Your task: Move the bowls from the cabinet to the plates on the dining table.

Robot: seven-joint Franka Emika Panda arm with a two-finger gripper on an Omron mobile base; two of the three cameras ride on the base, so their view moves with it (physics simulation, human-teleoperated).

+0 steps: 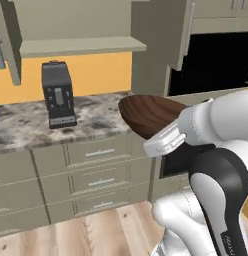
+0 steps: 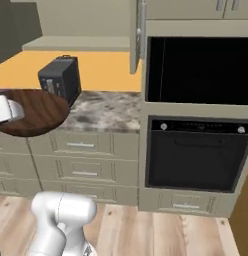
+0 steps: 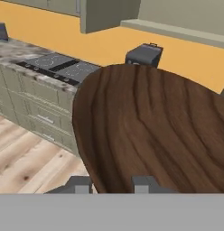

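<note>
One dark wood-grain bowl (image 3: 154,131), nothing visible inside, rim pinched in the partly open gripper (image 3: 111,184).

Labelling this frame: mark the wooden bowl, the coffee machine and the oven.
wooden bowl (image 3: 150,131), hand view, on its wood-grain outer wall.
coffee machine (image 1: 58,94), left base view, on its dark front face.
oven (image 2: 196,155), right base view, on its black door glass.

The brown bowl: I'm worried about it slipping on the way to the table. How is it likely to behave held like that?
The brown bowl looks rigid, so it should keep its shape. The gripper pinches only its rim, and the bowl juts out sideways, so it may pivot or slip. Its smooth wood-grain surface probably offers little grip.
</note>
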